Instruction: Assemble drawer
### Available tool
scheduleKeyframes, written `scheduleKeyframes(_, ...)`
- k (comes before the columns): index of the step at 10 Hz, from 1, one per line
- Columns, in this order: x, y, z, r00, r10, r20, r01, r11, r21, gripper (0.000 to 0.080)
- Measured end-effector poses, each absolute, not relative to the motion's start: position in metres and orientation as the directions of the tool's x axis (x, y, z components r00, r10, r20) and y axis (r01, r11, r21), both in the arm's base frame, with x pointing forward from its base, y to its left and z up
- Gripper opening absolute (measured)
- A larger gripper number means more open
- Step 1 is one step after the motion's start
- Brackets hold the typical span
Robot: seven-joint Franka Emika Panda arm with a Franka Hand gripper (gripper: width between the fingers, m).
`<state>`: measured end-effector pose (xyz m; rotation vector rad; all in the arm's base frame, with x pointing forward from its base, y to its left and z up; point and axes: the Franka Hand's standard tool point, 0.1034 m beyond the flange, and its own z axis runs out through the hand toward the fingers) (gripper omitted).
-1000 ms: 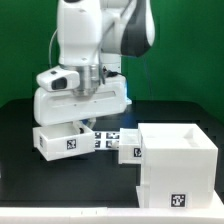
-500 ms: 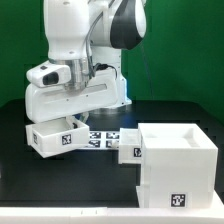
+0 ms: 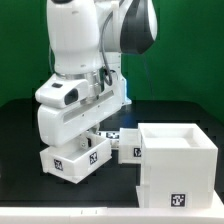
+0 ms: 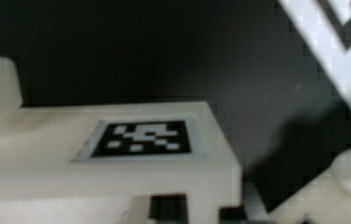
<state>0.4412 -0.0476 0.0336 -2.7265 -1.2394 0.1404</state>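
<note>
The drawer (image 3: 76, 160), a small white open-topped box with black-and-white tags on its faces, hangs tilted just above the black table at the exterior view's left. My gripper (image 3: 82, 140) is shut on its top edge, and the fingers are mostly hidden behind the white hand. In the wrist view the drawer's wall (image 4: 83, 185) fills the lower part, blurred, with one tag (image 4: 149, 138) on it. The fingertips cannot be made out there. The large white hollow casing (image 3: 178, 160) stands at the exterior view's right, apart from the drawer.
A second small white tagged part (image 3: 131, 150) sits against the casing's left side. The marker board (image 3: 108, 133) lies behind the drawer, partly hidden. The black table (image 3: 20, 200) lies below the drawer. A white slanted edge (image 4: 332, 45) crosses the wrist view's corner.
The arm has swung. The drawer has moved with it toward the front and the exterior view's right, turned, and now shows two tagged faces.
</note>
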Motion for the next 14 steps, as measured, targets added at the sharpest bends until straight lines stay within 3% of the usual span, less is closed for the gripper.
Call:
scheduleKeyframes(3,0.442,-0.053,0.032,0.625,0.78,-0.016,0.769,-0.62,-0.157,0.0038)
scheduleKeyframes(4,0.453,-0.07,0.03,0.527,0.85,0.014,0.847,-0.524,-0.088,0.0038)
scheduleKeyframes(7,0.495,-0.042,0.042,0.406,0.914,0.013,0.914,-0.405,-0.013,0.0038)
scheduleKeyframes(11,0.496,-0.047,0.04,0.389,0.921,-0.001,0.921,-0.389,-0.016,0.0038)
scheduleKeyframes(12,0.515,-0.041,0.04,0.323,0.946,-0.018,0.946,-0.323,-0.006,0.0038)
scheduleKeyframes(14,0.546,-0.024,0.033,0.222,0.973,-0.057,0.973,-0.225,-0.044,0.0038)
